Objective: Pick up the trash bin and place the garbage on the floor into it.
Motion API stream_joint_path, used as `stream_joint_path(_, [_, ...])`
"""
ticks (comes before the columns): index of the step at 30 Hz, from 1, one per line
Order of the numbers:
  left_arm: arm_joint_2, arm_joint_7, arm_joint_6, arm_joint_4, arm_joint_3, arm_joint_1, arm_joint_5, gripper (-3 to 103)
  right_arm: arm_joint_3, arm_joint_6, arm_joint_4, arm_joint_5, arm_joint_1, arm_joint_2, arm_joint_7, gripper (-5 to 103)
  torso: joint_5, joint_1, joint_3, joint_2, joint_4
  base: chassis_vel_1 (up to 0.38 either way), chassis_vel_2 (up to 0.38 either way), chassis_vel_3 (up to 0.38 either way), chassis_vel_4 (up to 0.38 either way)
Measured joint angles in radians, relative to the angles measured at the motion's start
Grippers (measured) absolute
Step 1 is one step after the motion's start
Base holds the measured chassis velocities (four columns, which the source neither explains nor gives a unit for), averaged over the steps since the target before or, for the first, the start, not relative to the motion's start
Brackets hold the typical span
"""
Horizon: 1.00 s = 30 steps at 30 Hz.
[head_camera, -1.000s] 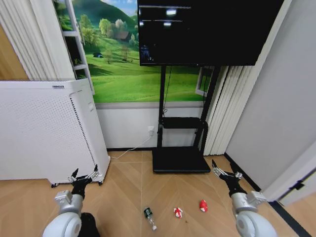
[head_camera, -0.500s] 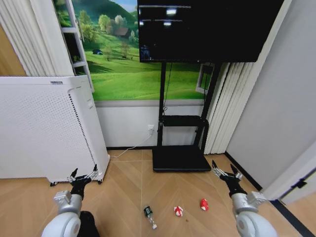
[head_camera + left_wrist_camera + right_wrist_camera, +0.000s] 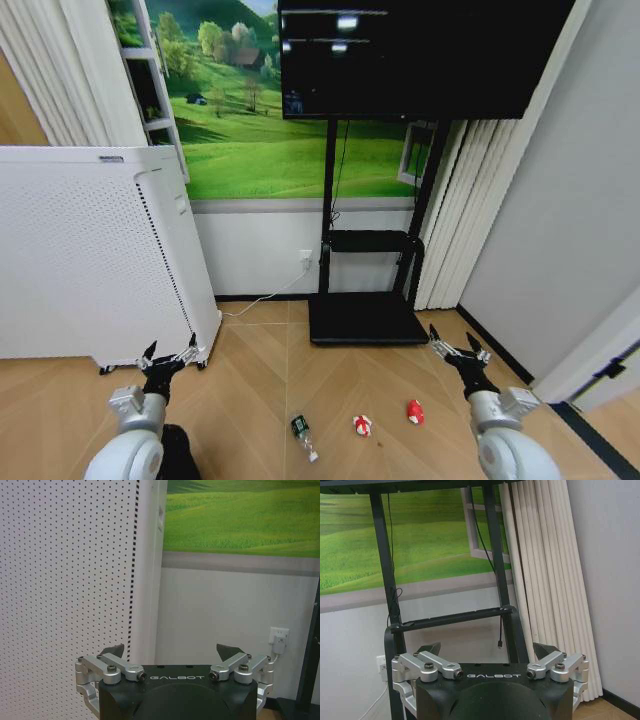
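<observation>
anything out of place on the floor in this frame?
Yes: three bits of litter lie loose on the parquet floor between the arms: a clear bottle on its side, a crumpled wrapper and a small red piece. Both grippers hang open above, empty.

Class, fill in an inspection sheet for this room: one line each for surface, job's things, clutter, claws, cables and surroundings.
Surface: floor, tan herringbone parquet, dark strip along the right wall.
Job's things: clear bottle with green label, lying down; red-and-white wrapper beside it; small red piece farther right; all apart. A dark shape beside the left arm may be the trash bin; cannot tell.
Clutter: nothing seen beyond the litter.
Claws: left claw open, raised, holding nothing; right claw open, raised, holding nothing.
Cables: white cord from wall socket toward the white appliance; black cables on the TV stand.
Surroundings: TV, meadow mural, white curtain.
</observation>
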Motion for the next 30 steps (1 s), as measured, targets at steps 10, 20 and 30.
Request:
stream_joint_path(10, [-0.002,0.001,0.000,0.001,0.000,0.001,0.002,100,0.000,0.000,-0.001,0.001,0.001,0.000,0.000,100,0.0000,-0.013,-0.028,-0.041,0.0000,0.000,0.000,0.000,0.000])
stream_joint_path(20, [-0.004,0.002,-0.001,0.002,0.000,0.002,0.003,100,0.000,0.000,-0.001,0.002,0.001,-0.001,-0.001,100,0.0000,-0.020,-0.042,-0.062,0.0000,0.000,0.000,0.000,0.000])
stream_joint_path(30, [-0.004,0.003,-0.003,0.001,-0.003,0.003,0.004,100,0.000,0.001,0.000,0.004,0.002,-0.003,-0.002,100,0.0000,-0.031,-0.075,-0.106,0.0000,0.000,0.000,0.000,0.000])
